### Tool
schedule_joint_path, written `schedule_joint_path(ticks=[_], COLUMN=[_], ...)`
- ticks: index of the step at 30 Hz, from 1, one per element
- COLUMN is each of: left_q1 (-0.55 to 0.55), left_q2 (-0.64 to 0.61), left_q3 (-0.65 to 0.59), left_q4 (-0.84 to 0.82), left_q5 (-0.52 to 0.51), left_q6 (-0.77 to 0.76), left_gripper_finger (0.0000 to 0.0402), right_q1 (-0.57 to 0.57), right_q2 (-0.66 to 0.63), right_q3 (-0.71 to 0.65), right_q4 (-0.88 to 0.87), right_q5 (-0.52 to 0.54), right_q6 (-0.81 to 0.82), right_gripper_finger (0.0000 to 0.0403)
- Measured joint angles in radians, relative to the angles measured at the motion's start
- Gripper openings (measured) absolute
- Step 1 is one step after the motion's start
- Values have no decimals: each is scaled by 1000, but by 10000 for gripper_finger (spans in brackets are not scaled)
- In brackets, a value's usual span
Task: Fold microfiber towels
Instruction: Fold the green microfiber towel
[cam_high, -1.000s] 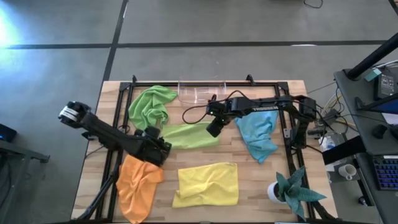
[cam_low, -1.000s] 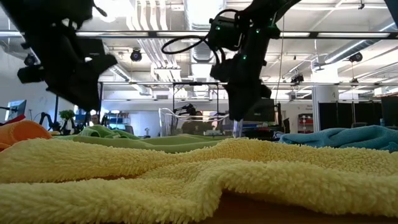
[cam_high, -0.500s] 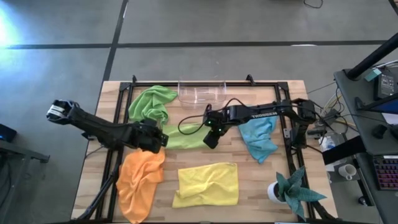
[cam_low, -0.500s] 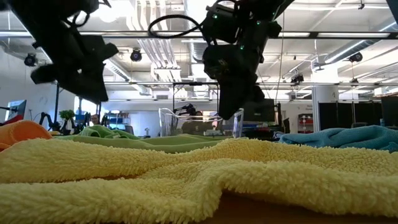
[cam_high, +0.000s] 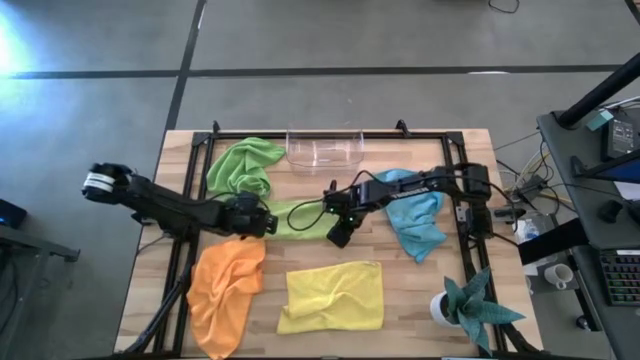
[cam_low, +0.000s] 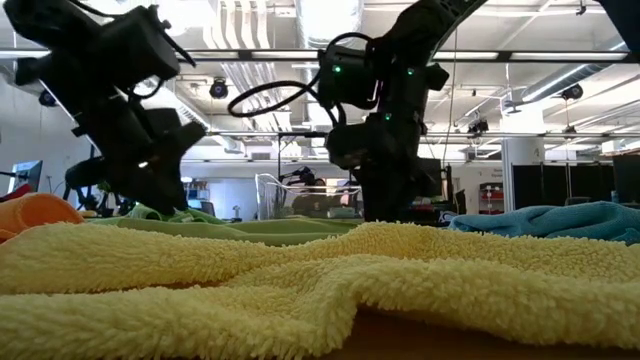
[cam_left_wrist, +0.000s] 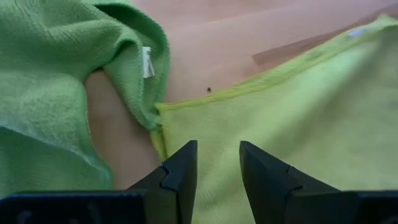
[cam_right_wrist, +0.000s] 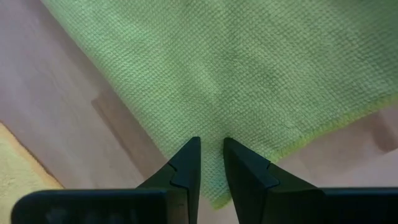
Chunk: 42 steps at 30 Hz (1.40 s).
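Observation:
A lime green towel (cam_high: 300, 215) lies spread flat at the table's middle. My left gripper (cam_left_wrist: 214, 152) is open and low over the towel's left end (cam_left_wrist: 186, 118), next to a crumpled green towel (cam_high: 243, 168). My right gripper (cam_right_wrist: 211, 146) points steeply down over the lime towel's right near corner (cam_right_wrist: 217, 199), with only a narrow gap between its fingers. An orange towel (cam_high: 225, 290), a yellow towel (cam_high: 333, 295) and a light blue towel (cam_high: 415, 215) lie on the table, and no gripper touches them. My left gripper stands slanting down over the lime towel's left end (cam_left_wrist: 211, 124); whether the fingertips touch the cloth, I cannot tell. My right gripper comes from above at the towel's right near corner (cam_right_wrist: 211, 127). The cloth lies flat there, and whether the tips touch it, I cannot tell.
A clear plastic container (cam_high: 323, 148) stands at the far edge. A teal plant in a white pot (cam_high: 470, 305) stands at the near right corner. A black frame (cam_high: 200, 150) runs round the table top. Bare wood (cam_high: 270, 255) shows between the lime and yellow towels.
Both grippers have come down toward the lime towel. My left gripper went toward the table's right and far edges, to the towel's left end. My right gripper went toward the near edge, to the towel's right near corner. The towels have not moved.

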Motion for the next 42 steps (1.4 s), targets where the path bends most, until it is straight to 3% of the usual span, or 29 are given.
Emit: schedule_joint_path(ticks=[12, 19, 29, 34, 42], left_q1=[76, 87, 85, 84, 85], left_q2=[151, 174, 41, -15, -8], left_q3=[21, 35, 80, 97, 95], left_q4=[20, 14, 23, 102, 221], left_q5=[27, 41, 154, 205, 203], left_q6=[54, 62, 396, 545, 552], left_gripper_finger=[105, 105, 105, 105, 105], right_q1=[8, 16, 53, 71, 49], right_q2=[4, -12, -27, -96, -254], right_q3=[1, -2, -4, -4, -36], right_q4=[-129, -240, -326, -324, -327], right_q5=[-3, 0, -3, 9, 213], right_q6=[48, 55, 55, 54, 54], right_gripper_finger=[68, 68, 68, 68, 68])
